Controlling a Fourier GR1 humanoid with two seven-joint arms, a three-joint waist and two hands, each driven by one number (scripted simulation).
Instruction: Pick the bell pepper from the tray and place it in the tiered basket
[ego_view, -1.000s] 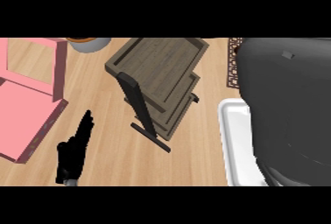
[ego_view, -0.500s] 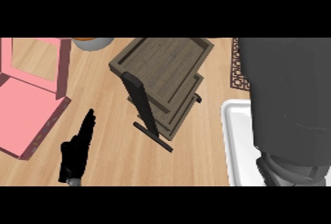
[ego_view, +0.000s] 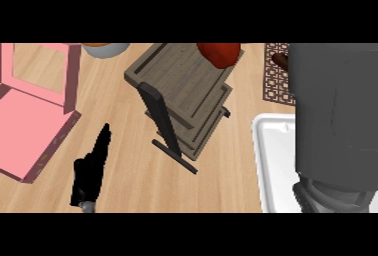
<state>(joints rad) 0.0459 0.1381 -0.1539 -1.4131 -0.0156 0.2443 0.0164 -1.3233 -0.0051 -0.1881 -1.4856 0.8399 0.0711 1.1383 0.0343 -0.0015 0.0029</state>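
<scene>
Currently: red bell pepper (ego_view: 219, 53) over top tier of grey-brown wooden tiered basket (ego_view: 181, 95) | my left hand (ego_view: 90, 170) spread, fingers straight, above wooden counter (ego_view: 125, 125) | right hand's fingers: cannot tell.

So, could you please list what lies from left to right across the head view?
Pink tray → left hand → tiered basket with the red bell pepper at its far end → white tray → grey right forearm.

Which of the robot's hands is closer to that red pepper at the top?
Right. The bell pepper sits over the tiered basket, beside the right forearm, whose hand is hidden. The left hand rests open far below-left of it.
</scene>
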